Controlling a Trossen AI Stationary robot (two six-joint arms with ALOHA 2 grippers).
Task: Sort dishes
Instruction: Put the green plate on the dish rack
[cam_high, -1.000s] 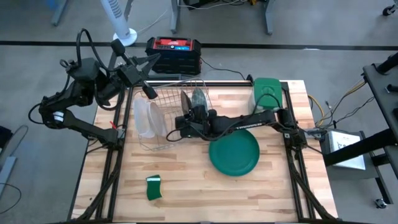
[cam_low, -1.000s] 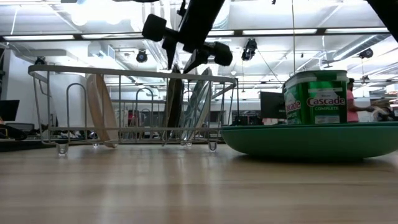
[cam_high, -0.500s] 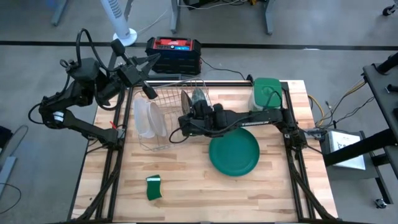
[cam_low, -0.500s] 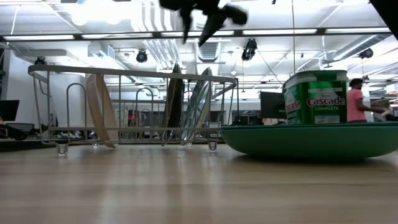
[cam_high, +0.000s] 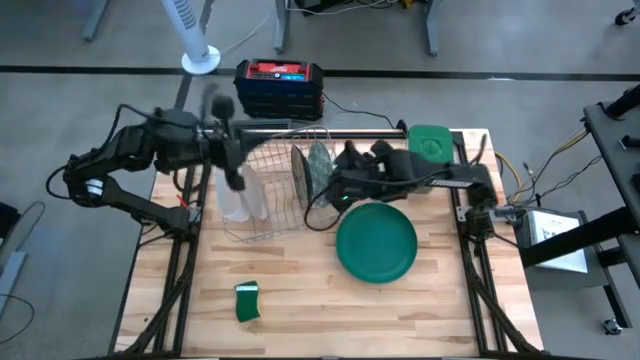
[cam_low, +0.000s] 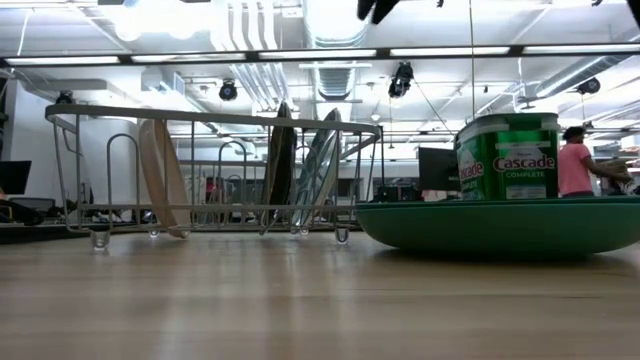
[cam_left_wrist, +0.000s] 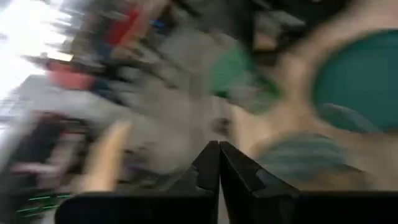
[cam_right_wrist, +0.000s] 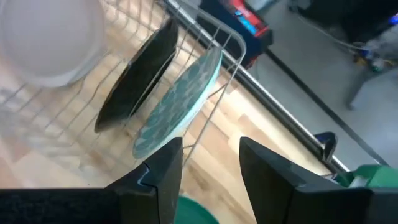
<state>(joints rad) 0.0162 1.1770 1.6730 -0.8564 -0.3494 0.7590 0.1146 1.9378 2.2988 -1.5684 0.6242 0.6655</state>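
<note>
Four dishes stand in the wire rack (cam_high: 262, 190) already: two whitish plates (cam_high: 240, 192) at its left end, dark plate (cam_high: 299, 170) and patterned glassy plate (cam_high: 318, 166) side by side at its right end, all on edge. One left by my count: the teal plate (cam_high: 376, 242), lying flat on the desk (cam_high: 300, 300) just right of the rack, rim up, nothing on it. So roughly four of five sorted.

Right claw (cam_right_wrist: 210, 163) hangs above the rack's right end, fingers apart, nothing between them; the patterned plate sits below it, apart from it. Left claw (cam_left_wrist: 219, 163) is pressed together, empty, over the rack's left edge near the whitish plates; its wrist view is smeared.

Looks: whitish plates are translucent; dark plate near black edge-on; patterned one grey-green, glassy, leaning against a rack wire; teal plate is glossy with a raised lip. Green canister (cam_high: 428, 148) and sponge (cam_high: 247, 302) aren't part of the job.
</note>
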